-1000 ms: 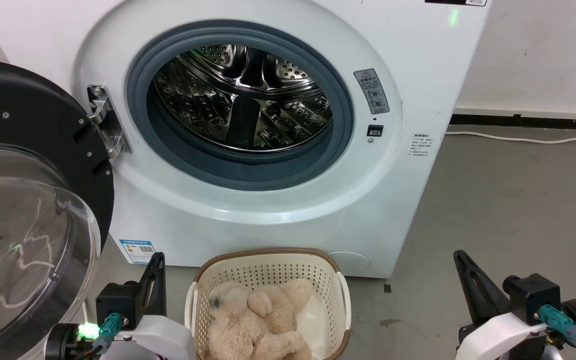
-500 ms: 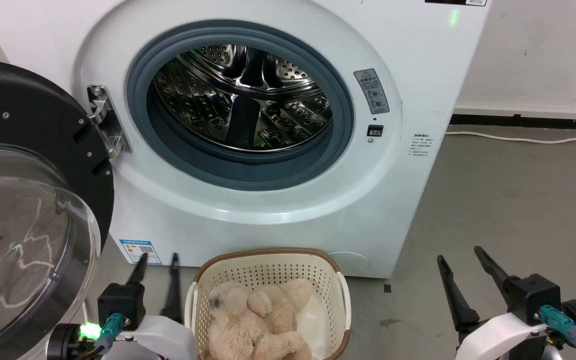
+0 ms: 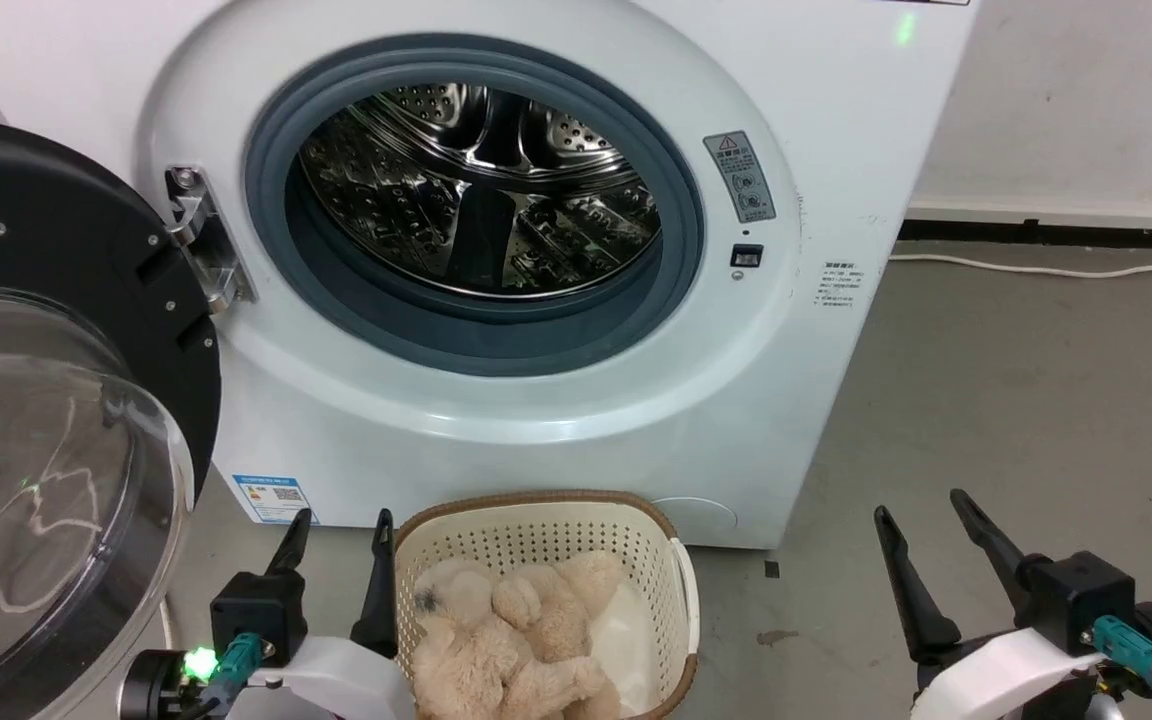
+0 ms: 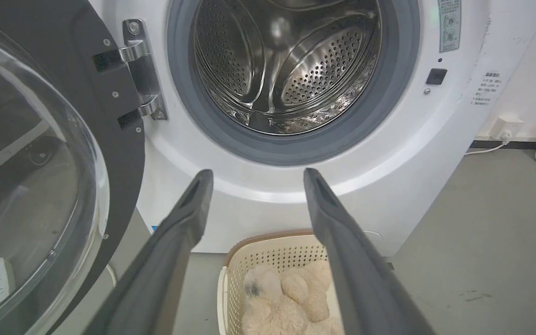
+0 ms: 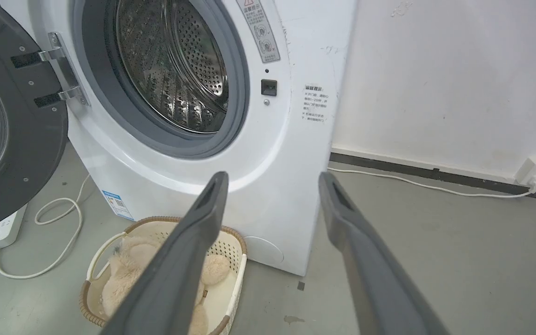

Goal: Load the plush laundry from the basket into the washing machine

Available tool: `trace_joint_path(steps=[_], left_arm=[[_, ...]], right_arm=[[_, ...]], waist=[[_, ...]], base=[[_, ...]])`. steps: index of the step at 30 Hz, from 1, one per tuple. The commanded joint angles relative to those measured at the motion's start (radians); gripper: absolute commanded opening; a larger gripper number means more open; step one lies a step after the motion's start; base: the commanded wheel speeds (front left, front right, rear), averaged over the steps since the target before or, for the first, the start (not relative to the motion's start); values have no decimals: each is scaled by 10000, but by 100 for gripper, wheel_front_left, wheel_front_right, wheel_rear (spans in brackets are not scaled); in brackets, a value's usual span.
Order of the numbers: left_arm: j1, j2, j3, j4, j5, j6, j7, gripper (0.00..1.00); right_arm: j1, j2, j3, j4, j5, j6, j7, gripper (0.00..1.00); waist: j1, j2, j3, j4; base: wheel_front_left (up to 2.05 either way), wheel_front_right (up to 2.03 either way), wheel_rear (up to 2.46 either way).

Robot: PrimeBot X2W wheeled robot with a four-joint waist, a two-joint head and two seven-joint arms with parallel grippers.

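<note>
Over the last second both grippers have gone from fingers pressed together to fingers spread. The left gripper (image 3: 344,520) has opened wider again in the last half second and edged towards the basket (image 3: 536,497), so that one of its fingers now lies against the basket's left rim in the head view; whether it touches cannot be told. The right gripper (image 3: 919,505) stays spread and empty over the floor (image 3: 1016,420), well apart from the basket's right side. The head view has also shifted a little, which is the camera moving and not the things.

The plush laundry (image 3: 516,640) lies untouched in the basket, which stands on the floor at the foot of the washing machine (image 3: 536,420). The door (image 3: 46,430) hangs open to the left and the drum (image 3: 481,190) looks empty.

Judged from this, the loading has not begun: the grippers are readied, and the left one seems the likelier to reach down for the toy
</note>
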Motion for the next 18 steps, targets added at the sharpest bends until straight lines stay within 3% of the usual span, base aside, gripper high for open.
trace_joint_path(steps=[1, 18], left_arm=[[-123, 2, -76, 74, -116, 49, -90, 100], [-1373, 4, -467, 1684, -961, 36, 203, 100]], right_arm=[[115, -1, 8, -62, 145, 1, -124, 100], [-116, -2, -129, -327, 744, 2, -480, 100]], waist=[[0, -1, 51, -26], [0, -1, 1058, -341]], base=[[0, 0, 0], [0, 0, 0]])
